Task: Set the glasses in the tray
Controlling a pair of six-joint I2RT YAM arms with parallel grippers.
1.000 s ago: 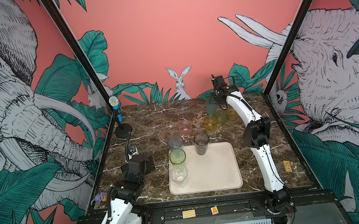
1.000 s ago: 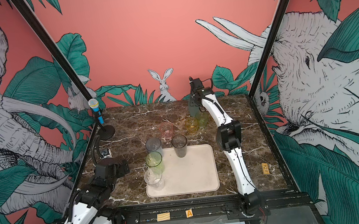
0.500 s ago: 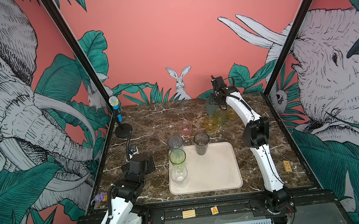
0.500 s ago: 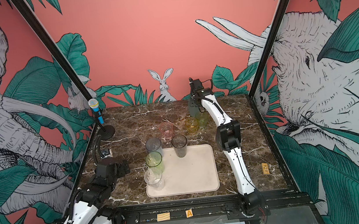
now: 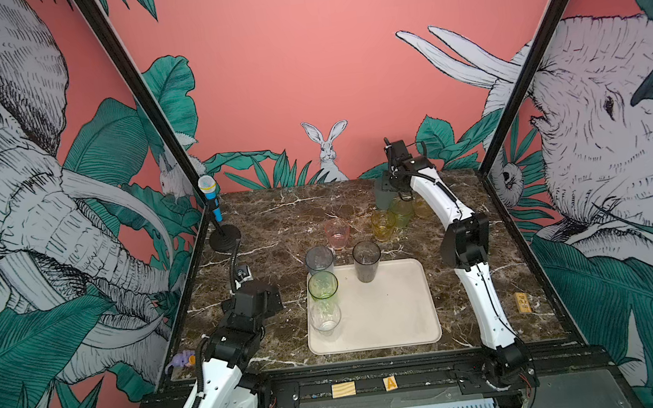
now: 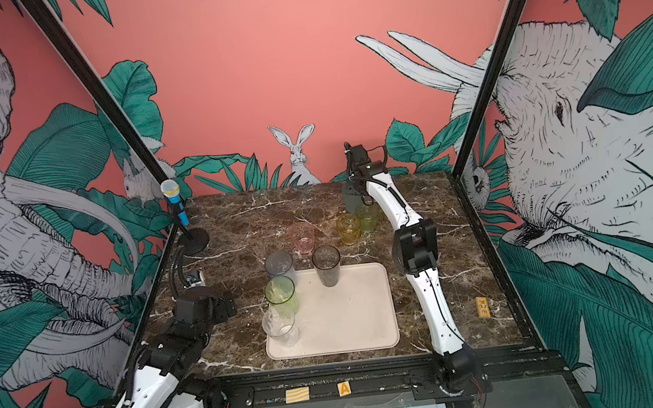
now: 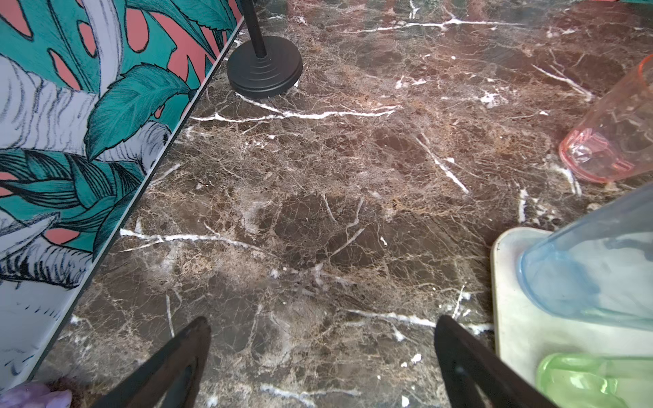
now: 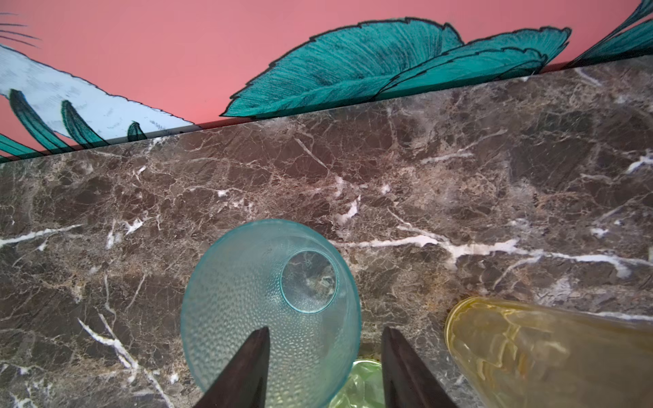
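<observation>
Now the right gripper [image 8: 325, 330] is narrowing astride the rim of the teal glass [image 8: 240, 289], one finger inside, not yet pinching; pickup looks imminent. That glass stands on the counter [image 8: 459, 176] well beyond the tray [image 5: 391, 310]; the left gripper [image 7: 322, 319] hangs wide open over bare table.

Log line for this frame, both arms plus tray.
left gripper: open over bare table | right gripper: open, straddling teal glass rim | tray: grey-blue glass, dark glass, green glass, clear glass
</observation>
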